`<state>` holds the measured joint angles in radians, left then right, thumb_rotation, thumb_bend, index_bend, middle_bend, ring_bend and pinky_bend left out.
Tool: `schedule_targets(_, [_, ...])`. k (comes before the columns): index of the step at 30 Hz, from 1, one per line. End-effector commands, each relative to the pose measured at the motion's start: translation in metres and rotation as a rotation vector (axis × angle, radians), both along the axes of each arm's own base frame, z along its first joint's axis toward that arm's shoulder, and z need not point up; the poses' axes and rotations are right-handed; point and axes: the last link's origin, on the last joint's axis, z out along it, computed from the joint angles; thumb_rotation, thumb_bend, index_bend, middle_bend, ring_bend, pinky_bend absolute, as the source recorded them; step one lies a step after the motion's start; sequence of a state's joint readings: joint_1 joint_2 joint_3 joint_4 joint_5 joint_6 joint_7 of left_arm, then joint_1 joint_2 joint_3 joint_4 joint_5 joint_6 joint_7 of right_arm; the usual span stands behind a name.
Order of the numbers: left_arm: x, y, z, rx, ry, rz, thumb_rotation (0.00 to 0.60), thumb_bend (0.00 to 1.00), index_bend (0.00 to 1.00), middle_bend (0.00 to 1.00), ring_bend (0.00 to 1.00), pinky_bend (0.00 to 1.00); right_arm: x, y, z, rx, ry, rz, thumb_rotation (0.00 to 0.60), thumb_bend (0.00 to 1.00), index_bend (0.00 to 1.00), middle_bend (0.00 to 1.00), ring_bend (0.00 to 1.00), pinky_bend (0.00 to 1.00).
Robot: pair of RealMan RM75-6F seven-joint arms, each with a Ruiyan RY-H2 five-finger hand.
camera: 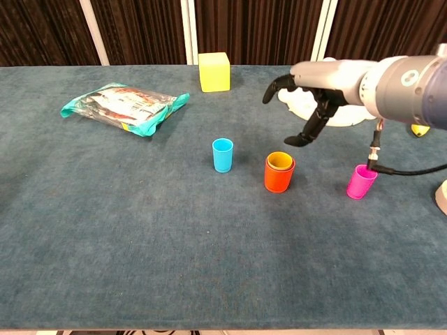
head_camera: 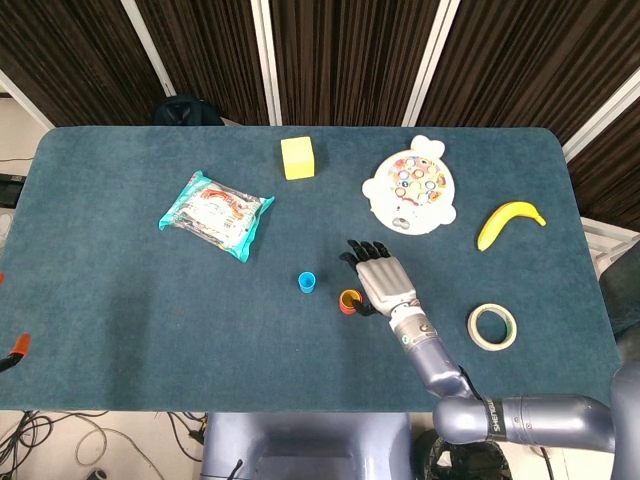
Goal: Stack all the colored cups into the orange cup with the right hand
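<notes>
The orange cup (camera: 279, 176) stands upright mid-table with the yellow cup (camera: 280, 161) nested in it, only the yellow rim showing. A blue cup (camera: 223, 155) stands to its left and a magenta cup (camera: 361, 181) to its right, both upright. My right hand (camera: 316, 85) hovers above and just right of the orange cup, fingers spread and holding nothing. In the head view the right hand (head_camera: 383, 281) sits beside the orange cup (head_camera: 346, 300), with the blue cup (head_camera: 307, 283) further left; the magenta cup is hidden there. My left hand shows only its fingertips, at the left edge of the head view.
A yellow block (head_camera: 297, 158) and a white toy plate (head_camera: 412, 185) lie at the back. A snack bag (head_camera: 216, 213) is at the left. A banana (head_camera: 510, 222) and a tape roll (head_camera: 492, 326) lie at the right.
</notes>
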<state>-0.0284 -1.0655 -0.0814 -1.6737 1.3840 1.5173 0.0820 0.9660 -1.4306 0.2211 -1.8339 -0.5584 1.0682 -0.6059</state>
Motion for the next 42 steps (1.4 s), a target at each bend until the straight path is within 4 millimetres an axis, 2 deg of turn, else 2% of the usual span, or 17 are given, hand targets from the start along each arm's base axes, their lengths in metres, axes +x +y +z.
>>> schedule_targets(1, [0.0, 0.0, 0.0, 0.002, -0.001, 0.002, 0.6, 0.27, 0.02, 0.03, 0.0, 0.0, 0.01, -0.005, -0.004, 0.0, -0.003, 0.007, 0.6, 0.41, 0.2, 0.01, 0.02, 0.0])
schedule_targets(11, [-0.001, 0.001, 0.0, 0.002, -0.003, 0.003, 0.6, 0.27, 0.02, 0.03, 0.0, 0.0, 0.033, -0.013, -0.035, 0.026, 0.013, 0.005, 0.6, 0.41, 0.21, 0.01, 0.02, 0.0])
schedule_targets(22, [-0.001, 0.001, 0.0, 0.001, -0.007, 0.003, 0.6, 0.27, 0.02, 0.03, 0.0, 0.0, 0.041, -0.016, -0.057, 0.033, 0.027, -0.004, 0.6, 0.41, 0.24, 0.01, 0.02, 0.0])
schedule_targets(42, [-0.001, 0.001, 0.001, 0.005, -0.016, 0.01, 0.6, 0.27, 0.02, 0.03, 0.0, 0.0, 0.041, -0.021, -0.076, 0.029, 0.025, -0.031, 0.6, 0.41, 0.29, 0.01, 0.02, 0.0])
